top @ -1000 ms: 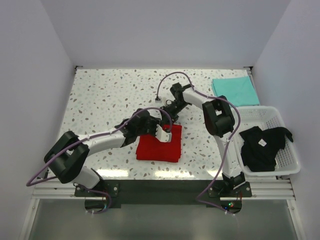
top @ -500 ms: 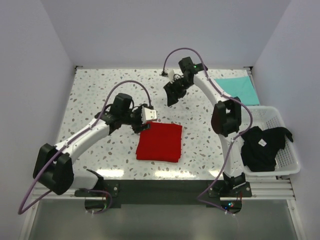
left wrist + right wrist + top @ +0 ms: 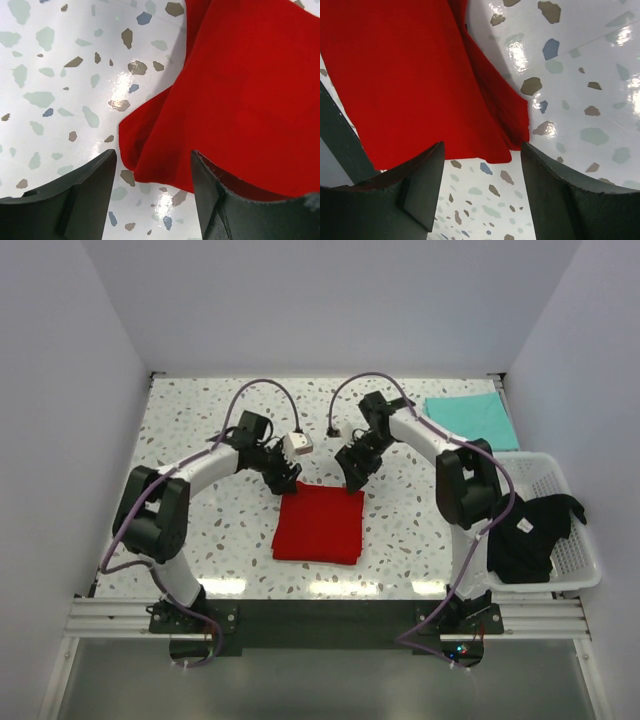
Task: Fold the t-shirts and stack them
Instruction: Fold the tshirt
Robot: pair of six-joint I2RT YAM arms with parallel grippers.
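Observation:
A bright red t-shirt [image 3: 320,526] lies folded in a flat square at the middle of the table. My left gripper [image 3: 286,480] hangs open at its far left corner. In the left wrist view that gripper [image 3: 153,161] has the corner of the red shirt [image 3: 240,90] showing between its spread fingers, ungripped. My right gripper [image 3: 352,478] stands open at the far right corner, and its wrist view shows the gripper [image 3: 482,151] just above the red shirt's [image 3: 405,75] corner. A mint-teal t-shirt [image 3: 470,420] lies folded at the back right. A black t-shirt [image 3: 528,532] sits crumpled in the basket.
The white lattice basket [image 3: 583,578] stands at the right edge of the speckled table [image 3: 200,430]. White walls close in the table on the left, back and right. Purple cables loop above both arms.
Both grippers opened and moved apart to the red shirt's two far corners. The shirt lies flat and has not shifted.

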